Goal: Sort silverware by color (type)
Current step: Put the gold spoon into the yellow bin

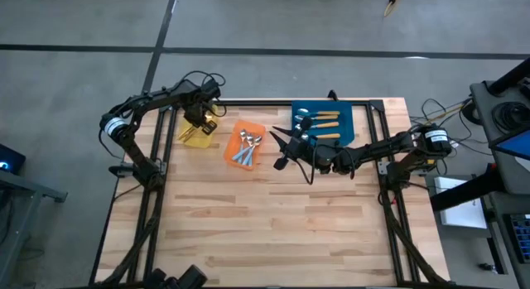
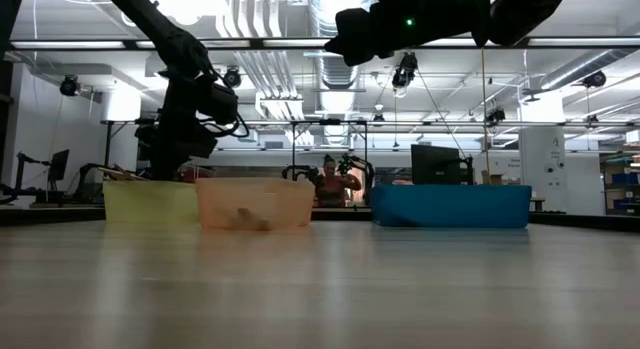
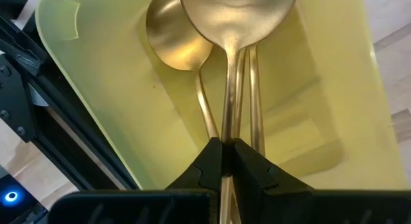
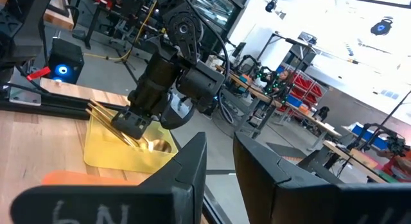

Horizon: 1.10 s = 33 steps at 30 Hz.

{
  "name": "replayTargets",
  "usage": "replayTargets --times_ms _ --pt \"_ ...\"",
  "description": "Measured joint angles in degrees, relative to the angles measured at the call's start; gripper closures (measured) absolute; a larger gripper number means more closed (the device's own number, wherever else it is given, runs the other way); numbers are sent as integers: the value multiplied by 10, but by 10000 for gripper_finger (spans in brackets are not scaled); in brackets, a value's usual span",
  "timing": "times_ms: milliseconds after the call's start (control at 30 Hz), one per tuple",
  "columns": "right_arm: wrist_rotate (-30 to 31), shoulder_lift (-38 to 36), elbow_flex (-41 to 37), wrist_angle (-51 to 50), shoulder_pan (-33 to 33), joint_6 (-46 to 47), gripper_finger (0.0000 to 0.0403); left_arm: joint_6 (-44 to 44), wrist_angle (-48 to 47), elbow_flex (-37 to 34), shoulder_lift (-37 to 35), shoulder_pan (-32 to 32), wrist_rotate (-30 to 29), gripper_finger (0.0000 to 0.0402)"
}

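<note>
Left fingers (image 3: 226, 161): clamped on a gold spoon (image 3: 234, 31), over the yellow bin (image 1: 197, 136) at 10 o'clock, for release among alike.
Right fingers (image 4: 218, 161): parted, empty, mid-table.

Grey concrete floor (image 1: 273, 24) surrounds the table; ceiling pipes (image 2: 290, 19) and bright lights hang overhead.

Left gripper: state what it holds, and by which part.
The left gripper pinches a thin all-gold metal spoon by its handle, over the yellow plastic bin.
</note>
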Motion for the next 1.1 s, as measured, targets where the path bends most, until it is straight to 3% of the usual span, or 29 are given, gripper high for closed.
replayTargets --times_ms 867,1100 --pt "0 0 0 0 0 0 335 0 -3 -24 0 0 -4 399" --pt "0 0 0 0 0 0 335 -4 -3 -25 0 0 -4 380"
